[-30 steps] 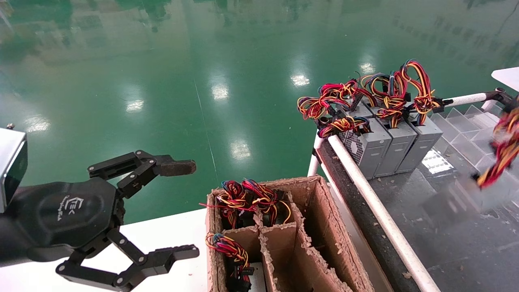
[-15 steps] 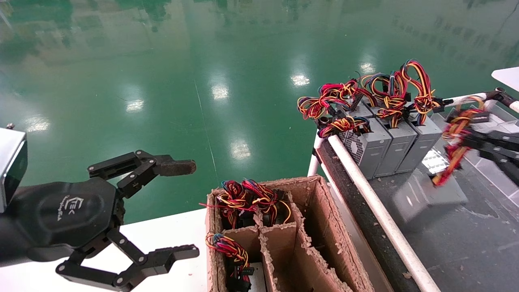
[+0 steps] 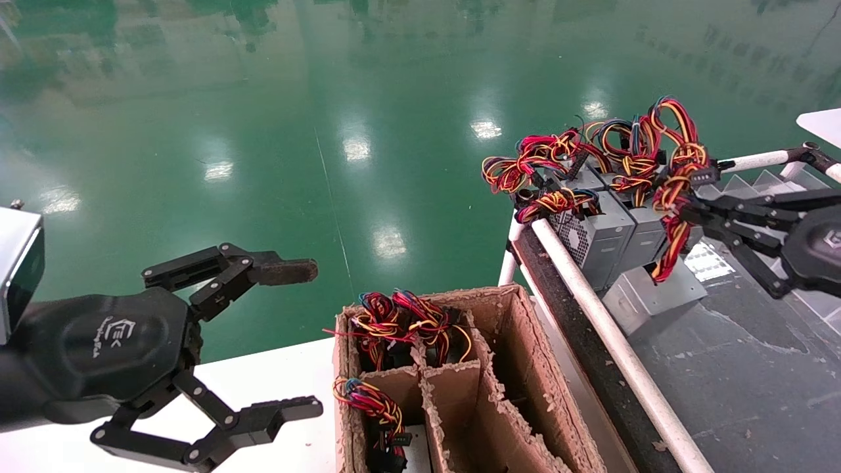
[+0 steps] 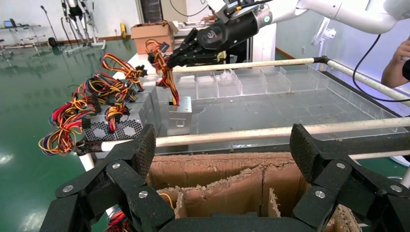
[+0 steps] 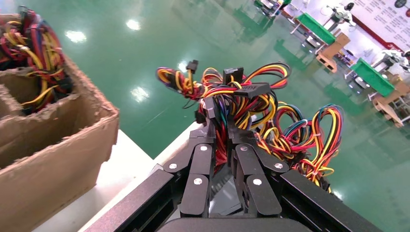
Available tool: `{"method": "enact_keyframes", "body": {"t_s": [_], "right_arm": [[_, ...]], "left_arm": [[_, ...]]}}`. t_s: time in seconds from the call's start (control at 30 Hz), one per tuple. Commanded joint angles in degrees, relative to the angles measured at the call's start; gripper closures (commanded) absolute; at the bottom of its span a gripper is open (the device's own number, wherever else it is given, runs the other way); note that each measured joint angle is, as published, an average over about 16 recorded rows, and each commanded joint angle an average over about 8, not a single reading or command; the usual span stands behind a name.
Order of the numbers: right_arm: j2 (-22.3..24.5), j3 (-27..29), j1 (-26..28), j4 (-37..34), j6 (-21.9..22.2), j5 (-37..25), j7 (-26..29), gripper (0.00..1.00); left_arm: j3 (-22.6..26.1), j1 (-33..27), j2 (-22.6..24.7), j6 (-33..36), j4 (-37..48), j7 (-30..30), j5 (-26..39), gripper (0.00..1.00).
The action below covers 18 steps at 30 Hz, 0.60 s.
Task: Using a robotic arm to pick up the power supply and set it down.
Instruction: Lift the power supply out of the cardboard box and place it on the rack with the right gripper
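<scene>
My right gripper is shut on the red-yellow wire bundle of a grey power supply. The box hangs tilted from its wires, low over the black mat, just in front of a row of three identical supplies. Whether it touches the mat I cannot tell. The left wrist view shows this gripper and the hanging box far off. In the right wrist view the wires rise past the closed fingers. My left gripper stays open and empty at the lower left.
A torn cardboard box with dividers holds more supplies with wire bundles. A white tube rail edges the mat. Clear plastic bins sit behind my right gripper. A person's arm shows far right.
My right gripper has carried the power supply in from the right edge toward the row of three, and the box now hangs lower and closer to them. The left arm has not moved.
</scene>
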Motion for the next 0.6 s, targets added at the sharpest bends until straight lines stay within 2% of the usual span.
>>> {"method": "enact_keyframes", "body": {"t_s": [0.03, 0.2, 0.4, 0.6], "right_arm": [[-0.80, -0.90, 1.50, -0.20, 0.53, -1.12, 0.64, 1.00], [-3.70, -3.09, 5.52, -2.48, 2.06, -3.96, 2.08, 1.00], [-7.03, -5.58, 10.40, -6.49, 1.83, -6.23, 3.95, 0.98], [-9.89, -7.30, 14.26, -10.69, 1.65, -7.93, 4.80, 0.25]], "left_arm": [[0.00, 0.00, 0.00, 0.00, 0.00, 0.00, 0.00, 0.00], [0.00, 0.00, 0.00, 0.00, 0.00, 0.00, 0.00, 0.00], [0.00, 0.00, 0.00, 0.00, 0.00, 0.00, 0.00, 0.00], [0.01, 0.00, 0.00, 0.00, 0.00, 0.00, 0.00, 0.00]]}}
